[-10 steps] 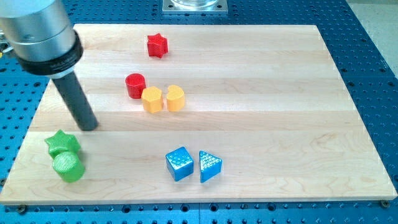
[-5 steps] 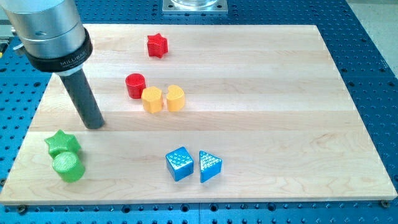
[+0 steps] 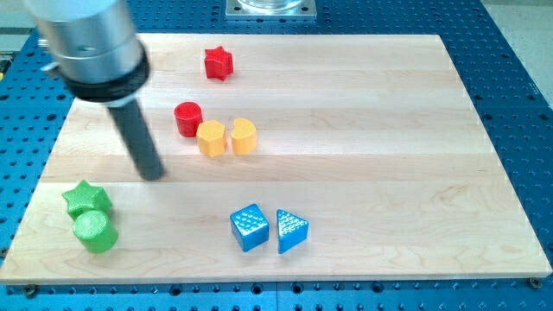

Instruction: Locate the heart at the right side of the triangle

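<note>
The yellow heart (image 3: 244, 136) lies left of the board's middle, touching a yellow hexagon (image 3: 211, 138) on its left. The blue triangle (image 3: 291, 231) lies near the view's bottom, beside a blue cube (image 3: 250, 227) on its left. The heart is above and to the left of the triangle. My tip (image 3: 153, 175) is moving across the board left of the yellow pair, about a hundred pixels from the heart and slightly lower, and well up-left of the blue pair.
A red cylinder (image 3: 187, 118) touches the yellow hexagon's upper left. A red star (image 3: 219, 63) lies near the view's top. A green star (image 3: 86, 199) and green cylinder (image 3: 95, 231) sit at the lower left, below-left of my tip.
My tip has slid to the right, from above the green star towards the yellow blocks. No block has moved.
</note>
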`<action>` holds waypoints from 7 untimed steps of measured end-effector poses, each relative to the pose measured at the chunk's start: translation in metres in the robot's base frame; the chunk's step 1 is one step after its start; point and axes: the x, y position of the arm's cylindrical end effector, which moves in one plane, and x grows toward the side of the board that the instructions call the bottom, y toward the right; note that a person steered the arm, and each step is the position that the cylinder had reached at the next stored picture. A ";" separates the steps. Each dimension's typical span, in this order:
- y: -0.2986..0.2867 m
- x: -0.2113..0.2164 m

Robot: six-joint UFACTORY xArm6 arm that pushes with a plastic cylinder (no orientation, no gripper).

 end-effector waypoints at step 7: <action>0.043 -0.020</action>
